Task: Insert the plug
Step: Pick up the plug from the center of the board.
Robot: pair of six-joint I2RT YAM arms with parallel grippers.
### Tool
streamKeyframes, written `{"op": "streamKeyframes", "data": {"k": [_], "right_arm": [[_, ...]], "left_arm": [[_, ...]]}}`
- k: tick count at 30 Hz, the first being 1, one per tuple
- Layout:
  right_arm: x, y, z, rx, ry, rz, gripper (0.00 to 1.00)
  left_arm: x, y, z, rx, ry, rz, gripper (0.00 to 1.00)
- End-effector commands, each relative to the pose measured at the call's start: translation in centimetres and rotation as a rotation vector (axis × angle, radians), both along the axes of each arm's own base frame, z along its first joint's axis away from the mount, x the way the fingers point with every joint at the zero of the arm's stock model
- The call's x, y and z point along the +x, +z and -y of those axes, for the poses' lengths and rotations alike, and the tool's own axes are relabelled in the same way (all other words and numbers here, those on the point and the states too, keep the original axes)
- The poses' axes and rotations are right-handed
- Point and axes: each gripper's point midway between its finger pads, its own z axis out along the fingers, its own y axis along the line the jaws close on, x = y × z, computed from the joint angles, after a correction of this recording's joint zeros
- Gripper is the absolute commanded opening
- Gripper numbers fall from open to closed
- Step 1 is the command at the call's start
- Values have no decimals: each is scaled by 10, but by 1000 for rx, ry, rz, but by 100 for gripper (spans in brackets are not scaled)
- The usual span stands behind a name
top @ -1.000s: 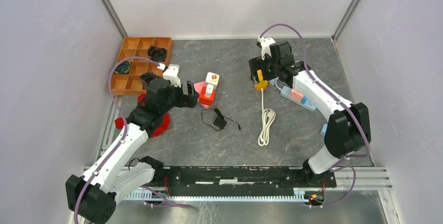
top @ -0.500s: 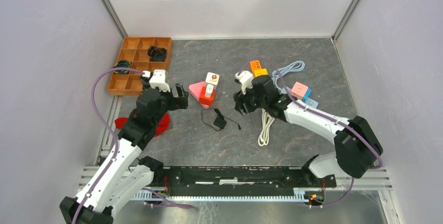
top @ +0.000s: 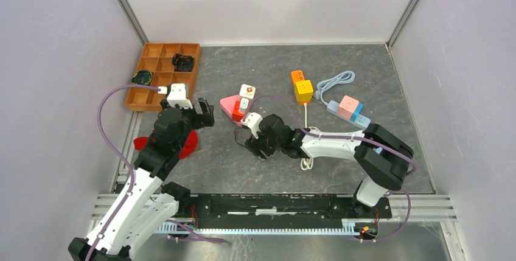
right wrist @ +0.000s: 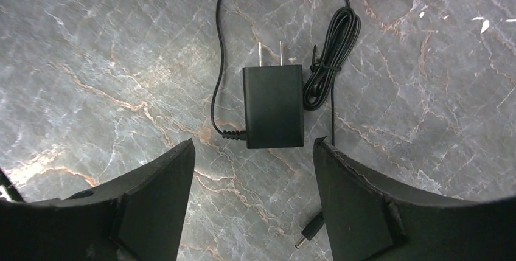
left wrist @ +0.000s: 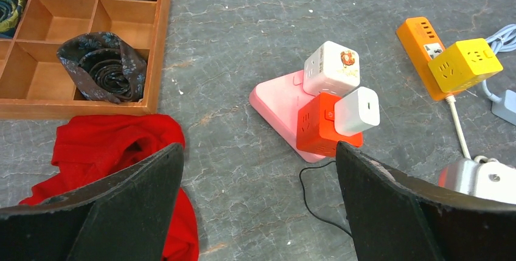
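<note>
The plug (right wrist: 273, 106) is a black wall adapter lying flat on the grey table, its two prongs pointing away from my right wrist camera. Its thin cable is bundled beside it (right wrist: 331, 60). My right gripper (right wrist: 252, 145) hovers open just above it, one finger on each side, touching nothing. In the top view the right gripper (top: 258, 145) covers the plug. A pink power strip (left wrist: 277, 106) carries a red cube socket (left wrist: 316, 127) and white adapters. My left gripper (left wrist: 258, 148) is open and empty, just left of that strip, and shows in the top view (top: 204, 114) too.
An orange strip with a yellow cube (top: 301, 87) and a blue-pink strip (top: 350, 109) lie at the back right. A white cord coil (top: 309, 151) sits right of my right gripper. The wooden tray (top: 161, 72) and a red cloth (top: 185, 142) are at the left.
My right arm swung from the orange strip at the back down and left to hover over the black plug. My left arm drew back slightly and stayed open.
</note>
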Motion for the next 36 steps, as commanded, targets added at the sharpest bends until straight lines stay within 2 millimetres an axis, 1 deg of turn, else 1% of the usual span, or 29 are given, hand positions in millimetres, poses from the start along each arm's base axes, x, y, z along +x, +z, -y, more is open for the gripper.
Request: {"op": "streamKeyframes", "data": {"k": [1,8,15,16,20,25,28,30,33,36], "right_arm": [[23,14,-8,29,-87,106,77],[22,0,-6,7,-100,87,69],[20,-11,-7,-5,-88,69,67],[20,-12,-6,-14,-94,70,65],[23,-10,-5,-14,-107,77,57],[23,-5,-1,17,-144,74,39],[21,7,-3,38,-152,55,33],[22,20,-4,64,-181,45,30],[30,50,-7,140,-232,8,30],[40,77,-7,200,-272,-66,29]], "left_arm": [[4,10,-5,5,27,38,100],[4,7,-4,13,22,26,100],[5,6,-2,5,14,23,100],[4,7,-1,1,12,24,100],[5,4,0,-7,9,21,100],[7,1,4,-15,-3,11,100],[6,0,11,-21,-45,6,100],[5,0,18,-20,-86,8,100],[2,1,31,-25,-168,15,99],[-2,2,47,-42,-261,27,96]]}}
